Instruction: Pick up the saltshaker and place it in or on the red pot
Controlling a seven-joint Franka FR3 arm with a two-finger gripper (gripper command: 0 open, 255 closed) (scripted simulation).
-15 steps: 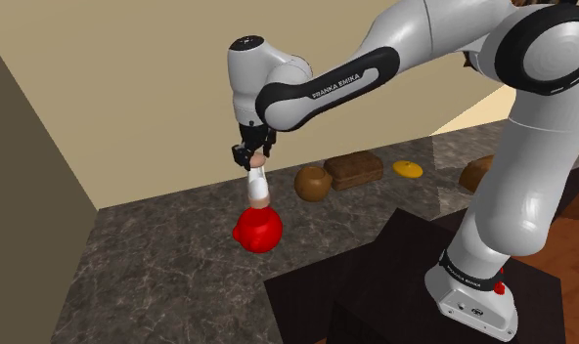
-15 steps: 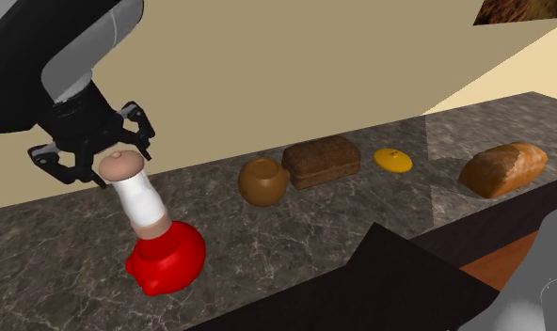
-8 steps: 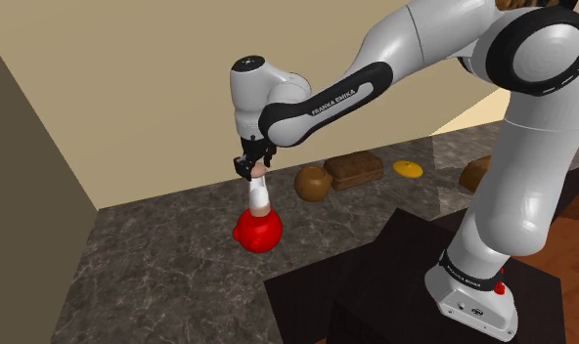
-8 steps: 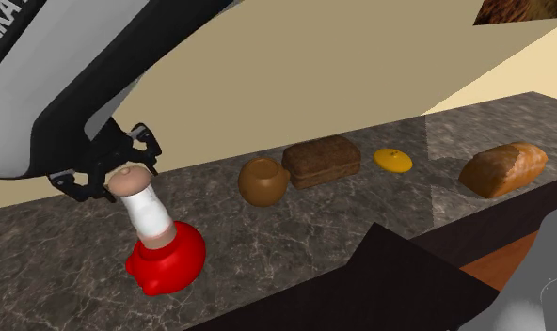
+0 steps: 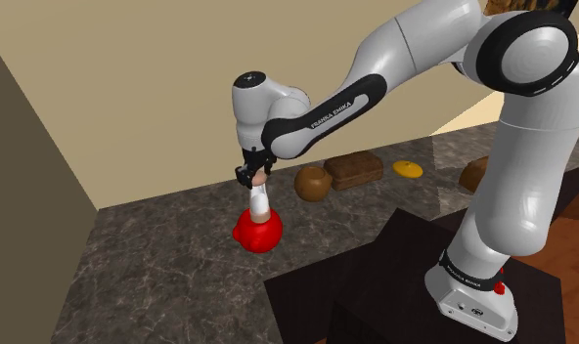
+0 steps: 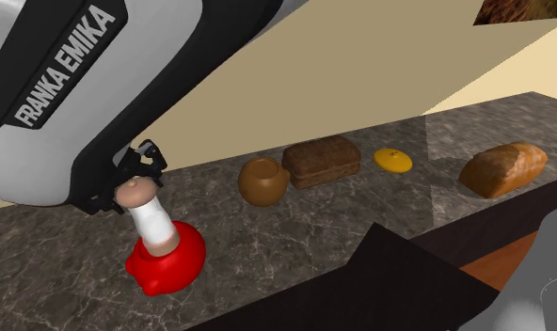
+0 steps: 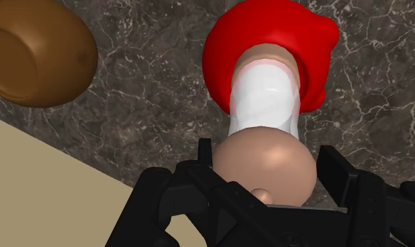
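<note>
The gripper clasps the saltshaker, whose base sits in the red pot nearer the bench's front edge. A brown bowl stands near it, with bare bench in front.

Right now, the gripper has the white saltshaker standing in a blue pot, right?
No: the pot is red, not blue, as the second exterior view shows. The gripper does have the white saltshaker standing in it.

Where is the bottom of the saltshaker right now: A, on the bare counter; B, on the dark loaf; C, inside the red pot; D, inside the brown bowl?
C: the saltshaker stands tilted with its lower end in the red pot, its top clasped by the gripper.
</note>
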